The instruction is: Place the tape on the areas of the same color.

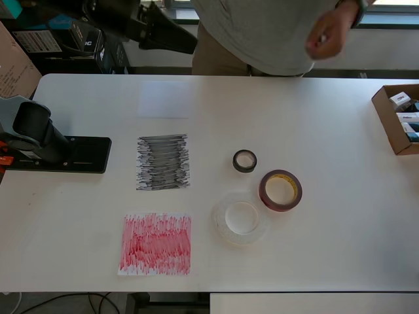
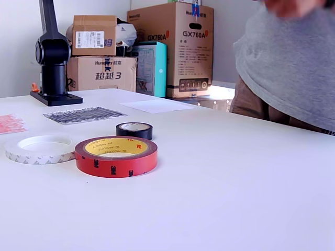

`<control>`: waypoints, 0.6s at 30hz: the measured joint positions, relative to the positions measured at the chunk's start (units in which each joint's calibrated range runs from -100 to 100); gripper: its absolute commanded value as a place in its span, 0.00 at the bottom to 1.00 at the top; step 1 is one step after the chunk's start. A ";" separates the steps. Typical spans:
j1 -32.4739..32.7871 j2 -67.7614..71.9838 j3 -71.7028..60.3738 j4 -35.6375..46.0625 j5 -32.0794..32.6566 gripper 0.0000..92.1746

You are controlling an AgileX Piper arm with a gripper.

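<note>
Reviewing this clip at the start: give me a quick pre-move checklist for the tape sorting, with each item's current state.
1. All three rolls lie flat and apart from the patches: black roll, red roll, clear roll. Ok.
2. Rolls separated enough to grasp singly: the clear and red rolls sit very close, perhaps touching. Cannot tell.
3. Target patches uncovered: black patch, red patch, white patch. Ok.
4. Workspace free of people: a person leans over the table's far edge. Not ok.
5. Gripper state: closed and empty, raised above the table. Ok.
</note>
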 measured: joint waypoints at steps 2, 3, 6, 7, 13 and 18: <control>-0.97 2.98 -2.34 1.71 2.55 0.01; -1.37 4.32 -3.55 2.83 3.77 0.01; -2.38 7.66 -6.48 7.33 6.75 0.00; -2.64 8.47 -7.25 8.79 7.74 0.00; -2.87 13.91 -12.63 19.07 13.79 0.01; -2.87 18.23 -15.35 26.49 17.74 0.01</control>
